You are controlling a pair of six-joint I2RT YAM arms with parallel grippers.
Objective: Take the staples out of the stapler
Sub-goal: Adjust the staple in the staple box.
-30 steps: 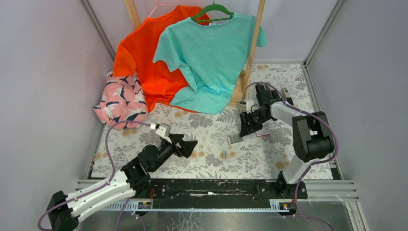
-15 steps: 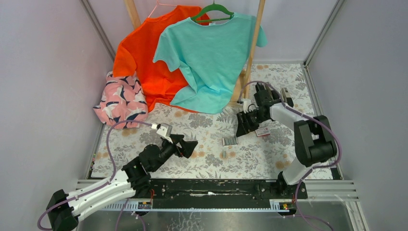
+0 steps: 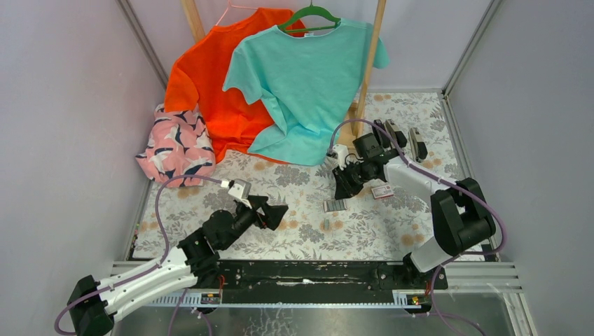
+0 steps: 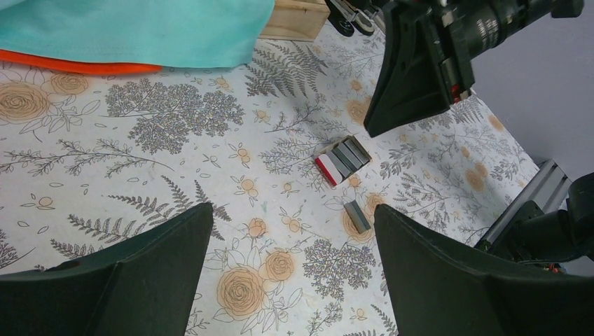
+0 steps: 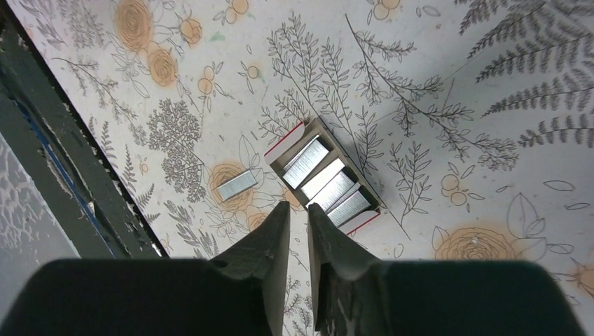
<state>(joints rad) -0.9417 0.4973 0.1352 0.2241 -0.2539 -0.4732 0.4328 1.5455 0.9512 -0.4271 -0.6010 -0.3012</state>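
Just above the open box (image 5: 285, 148) on the table (image 5: 455, 84), the right end effector (image 5: 294, 210) hovers nearly clenched, grasping nothing. Staples (image 5: 329, 185) fill the box, and a loose strip (image 5: 237, 185) lies just beside it. Well apart from the box, the left end effector (image 4: 293, 210) is released and empty.

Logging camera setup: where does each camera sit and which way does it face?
Top external: above, behind the bases, looking down on the floral table; both arms show.
Left wrist: on the left arm, facing across the table at the staple tray; own open jaws below, right arm's jaws above.
Right wrist: looking down on the tray; own near-closed jaws below.
Shared: all three show the tray and the loose staple strip beside it.
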